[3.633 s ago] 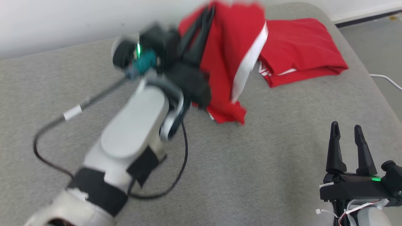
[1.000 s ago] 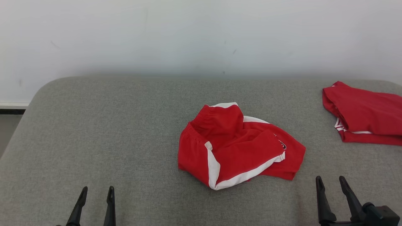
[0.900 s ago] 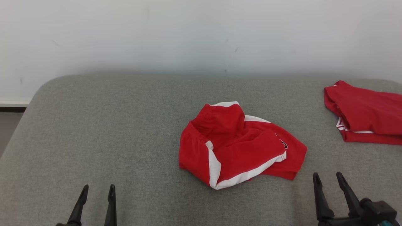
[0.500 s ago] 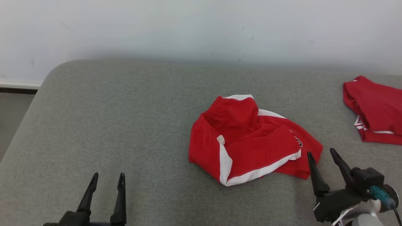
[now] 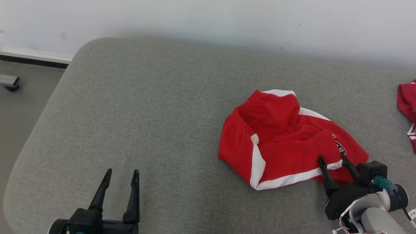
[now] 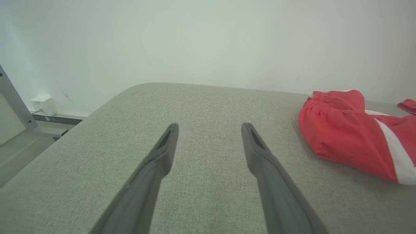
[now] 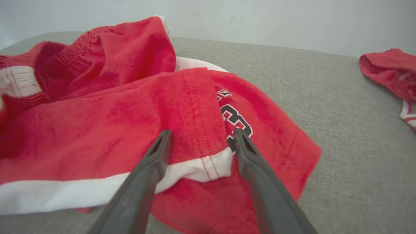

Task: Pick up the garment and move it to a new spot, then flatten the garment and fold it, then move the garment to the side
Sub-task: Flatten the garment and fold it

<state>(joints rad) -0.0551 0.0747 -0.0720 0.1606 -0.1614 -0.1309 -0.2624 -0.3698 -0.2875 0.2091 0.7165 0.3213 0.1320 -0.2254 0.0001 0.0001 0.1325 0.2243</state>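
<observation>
The crumpled red shorts point(image 5: 286, 139) lie right of centre on the grey bed point(image 5: 146, 97); at lower right, the right end effector point(image 5: 332, 157) is spread wide, fingers either side of their white-trimmed hem; the left end effector point(image 5: 122, 170) hangs wide and empty at lower left.

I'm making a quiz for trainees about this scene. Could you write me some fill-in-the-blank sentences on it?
The crumpled red shorts have a ____ stripe. The right gripper, at the shorts' hem, has its jaws ____. The left gripper is above bare ____ cushion. A second red garment lies to the shorts' ____ in the head view.
Missing words: white; open; grey; right.
</observation>
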